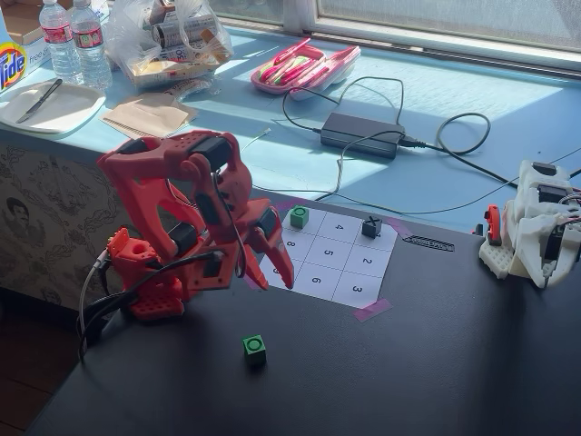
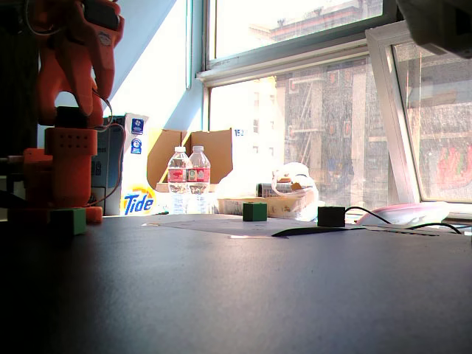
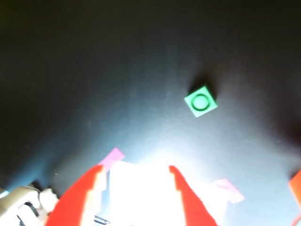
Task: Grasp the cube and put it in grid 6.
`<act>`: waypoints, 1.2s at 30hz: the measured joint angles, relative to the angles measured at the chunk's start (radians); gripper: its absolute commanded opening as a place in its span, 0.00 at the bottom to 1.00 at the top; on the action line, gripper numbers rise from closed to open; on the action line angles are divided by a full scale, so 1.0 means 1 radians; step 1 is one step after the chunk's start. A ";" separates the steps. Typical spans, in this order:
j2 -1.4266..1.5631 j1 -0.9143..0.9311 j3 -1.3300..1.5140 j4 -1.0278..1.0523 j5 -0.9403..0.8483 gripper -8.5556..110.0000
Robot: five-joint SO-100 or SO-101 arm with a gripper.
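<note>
1. In a fixed view, the red arm stands folded at the left of the dark desk, its tool hanging fingers-down over the left edge of the white grid sheet. The cube sits alone on bare desk, nearer the camera than the tool and well apart from it. Grid 6 lies in the sheet's near row, beyond the cube in depth. A paler green cube and a black cube sit on the far cells.
2. In another fixed view, low at desk level, the cube rests at the left, near the arm's base.
3. In the wrist view, the tool is open wide and empty; the cube lies ahead and right of the gap, turned diagonally to the fingers.
</note>
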 measured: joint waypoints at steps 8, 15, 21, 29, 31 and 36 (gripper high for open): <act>-0.003 0.120 0.002 0.178 -0.181 0.49; 0.106 0.221 0.296 0.071 -0.376 0.48; 0.098 0.238 0.548 -0.156 -0.457 0.48; -0.110 0.252 0.512 -0.276 -0.517 0.48; -0.130 0.255 0.503 -0.288 -0.534 0.48; -0.218 0.256 0.456 -0.318 -0.574 0.47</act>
